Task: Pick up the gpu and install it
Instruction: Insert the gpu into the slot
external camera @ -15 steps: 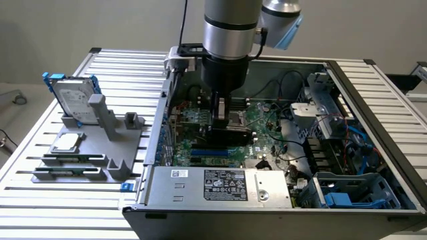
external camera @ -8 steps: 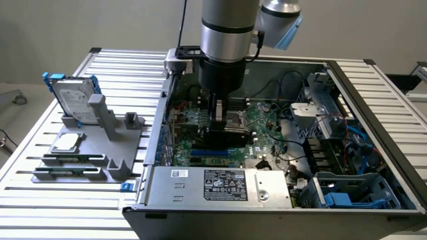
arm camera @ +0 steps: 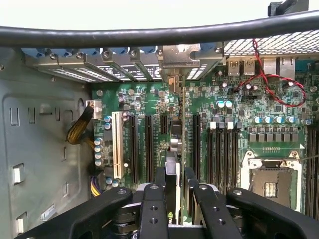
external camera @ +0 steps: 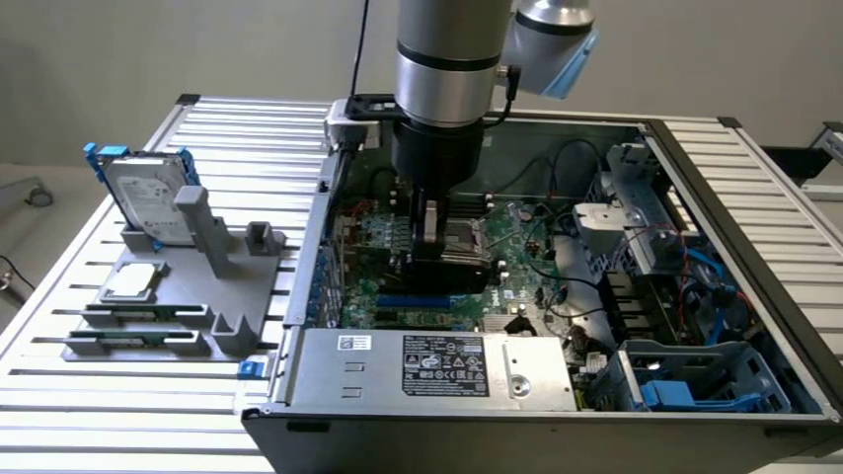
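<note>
At the exterior view's left, a hard drive (external camera: pixel 142 197) stood in a grey rack (external camera: pixel 185 296) on the tabletop (external camera: pixel 66 405). At centre, inside the open computer case (external camera: pixel 527 439), the pincer (arm camera: pixel 175 177) pinched the gpu (arm camera: pixel 174 144). The card stood edge-on over the motherboard (arm camera: pixel 269 104) slots, its bracket at the rear wall.

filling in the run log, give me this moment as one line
fingers: down inside open computer case, shut on graphics card | card: upright, edge-on over motherboard slots | seated: cannot tell
</note>
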You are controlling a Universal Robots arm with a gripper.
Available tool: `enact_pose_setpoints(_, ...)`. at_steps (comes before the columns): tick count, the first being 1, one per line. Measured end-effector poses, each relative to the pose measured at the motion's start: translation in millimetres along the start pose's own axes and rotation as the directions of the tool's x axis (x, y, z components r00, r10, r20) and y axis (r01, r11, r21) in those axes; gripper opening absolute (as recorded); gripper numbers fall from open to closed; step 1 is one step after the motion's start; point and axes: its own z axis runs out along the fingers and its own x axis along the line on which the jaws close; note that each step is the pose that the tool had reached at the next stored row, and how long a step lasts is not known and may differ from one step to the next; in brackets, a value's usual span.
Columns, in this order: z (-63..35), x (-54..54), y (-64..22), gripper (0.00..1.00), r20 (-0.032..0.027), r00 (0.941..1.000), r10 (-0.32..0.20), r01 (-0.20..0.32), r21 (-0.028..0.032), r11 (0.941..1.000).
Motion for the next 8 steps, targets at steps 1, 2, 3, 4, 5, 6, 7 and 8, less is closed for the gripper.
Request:
enact_pose_setpoints(1,0.8,-0.1,-0.1,0.26,0.0004,1.0,0.0,0.0,0.0002,1.0)
enact_pose_setpoints(2,1.5,-0.1,-0.1,0.26,0.0001,1.0,0.001,-0.001,0.0001,1.0)
enact_pose_setpoints(3,2.0,-0.1,-0.1,0.26,0.0002,1.0,0.001,-0.001,0.0001,1.0)
enact_pose_setpoints(4,2.0,-0.1,-0.1,0.26,-0.0001,1.0,0.001,-0.001,-0.0001,1.0)
enact_pose_setpoints(5,2.1,-0.1,0.0,0.26,-0.0002,1.0,0.002,-0.002,-0.0002,1.0)
enact_pose_setpoints(6,2.8,-0.2,0.0,0.26,0.0003,1.0,0.002,-0.002,0.0,1.0)
enact_pose_setpoints(7,3.4,-0.2,0.1,0.26,0.0003,1.0,0.002,-0.002,0.0,1.0)
enact_pose_setpoints(8,4.0,-0.2,0.3,0.26,0.0002,1.0,0.003,-0.003,-0.0001,1.0)
